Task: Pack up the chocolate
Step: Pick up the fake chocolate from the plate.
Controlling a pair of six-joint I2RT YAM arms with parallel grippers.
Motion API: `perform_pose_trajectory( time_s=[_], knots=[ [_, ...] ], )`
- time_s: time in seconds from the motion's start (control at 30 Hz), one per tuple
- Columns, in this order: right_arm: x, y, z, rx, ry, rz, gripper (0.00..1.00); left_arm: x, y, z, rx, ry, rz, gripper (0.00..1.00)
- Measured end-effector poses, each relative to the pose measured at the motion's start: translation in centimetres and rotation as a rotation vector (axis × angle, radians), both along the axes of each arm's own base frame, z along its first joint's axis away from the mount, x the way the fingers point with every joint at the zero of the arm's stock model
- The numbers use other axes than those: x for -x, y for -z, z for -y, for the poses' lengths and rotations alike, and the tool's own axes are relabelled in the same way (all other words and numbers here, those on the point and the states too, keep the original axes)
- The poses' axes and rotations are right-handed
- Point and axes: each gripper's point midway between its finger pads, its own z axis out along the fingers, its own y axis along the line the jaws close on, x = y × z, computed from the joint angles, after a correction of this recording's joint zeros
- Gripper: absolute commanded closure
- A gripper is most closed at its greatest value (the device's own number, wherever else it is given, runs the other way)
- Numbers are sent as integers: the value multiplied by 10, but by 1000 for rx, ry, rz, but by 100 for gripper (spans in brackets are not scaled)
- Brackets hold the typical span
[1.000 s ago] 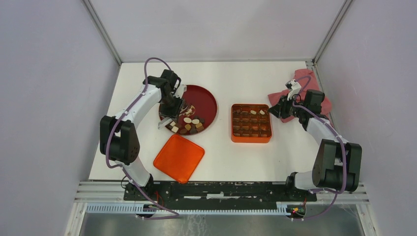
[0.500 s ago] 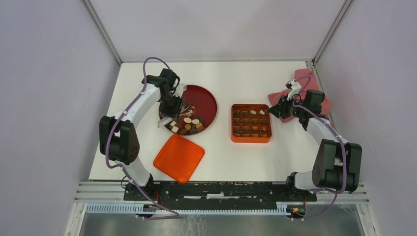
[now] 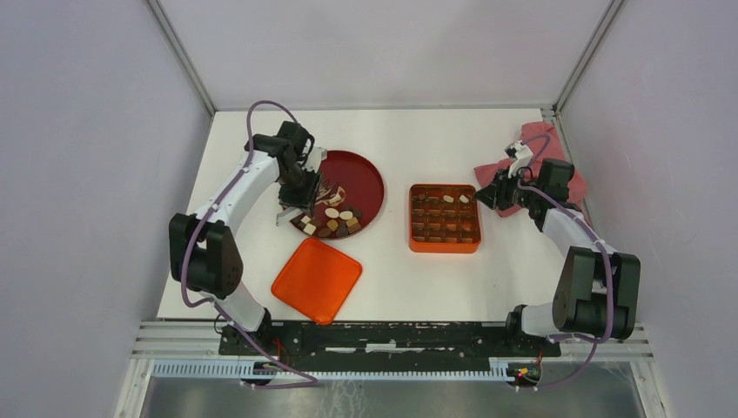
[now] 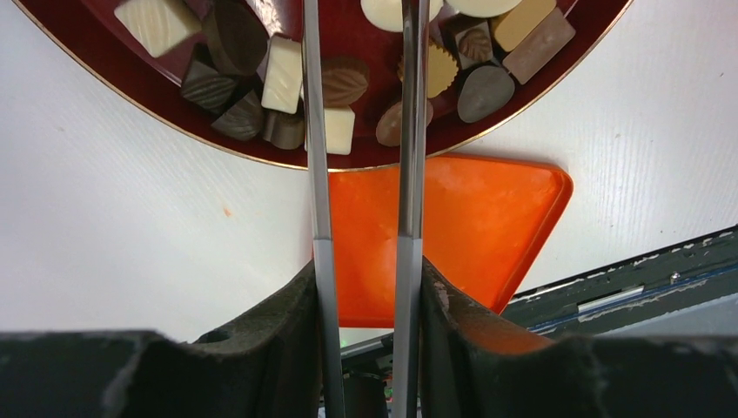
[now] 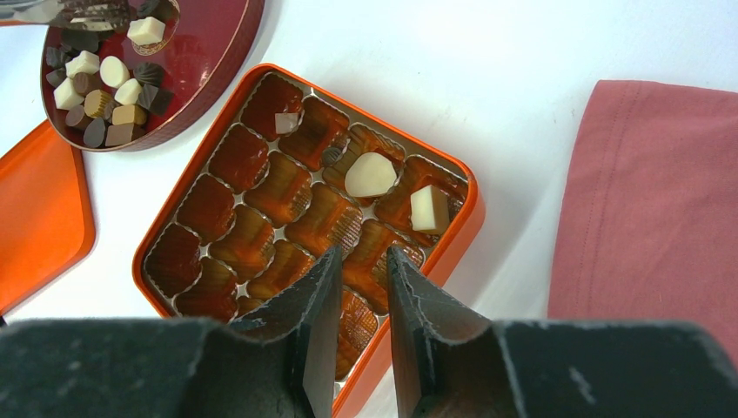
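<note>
Chocolate [image 4: 283, 74] in dark, tan and white pieces is heaped on the near side of a round red plate [image 3: 370, 174]. Two pale pieces are seated in separate compartments along the far side of an orange box [image 5: 471, 218], set to the plate's right on the desk [image 3: 392, 283]. An orange lid [image 3: 317, 279] is laid just beside the plate. Metal tongs [image 4: 319, 174] are clenched in the left fingers [image 4: 278, 335], with the blades parted over the pile and the tips out of view. The right fingers [image 5: 318, 300] are held slightly apart above the box, grasping nothing, near a red cloth [image 5: 661, 200].
</note>
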Motion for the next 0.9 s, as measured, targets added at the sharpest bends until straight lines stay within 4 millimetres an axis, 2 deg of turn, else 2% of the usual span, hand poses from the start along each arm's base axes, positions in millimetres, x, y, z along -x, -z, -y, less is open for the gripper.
perform_pose_trajectory(
  time_s=[0.17, 0.9],
  knots=[
    [0, 0, 0, 0, 0, 0, 69, 8, 7, -4, -10, -5, -35, 56],
    [0, 0, 0, 0, 0, 0, 69, 8, 18, -3, -19, -5, -74, 55]
  ],
)
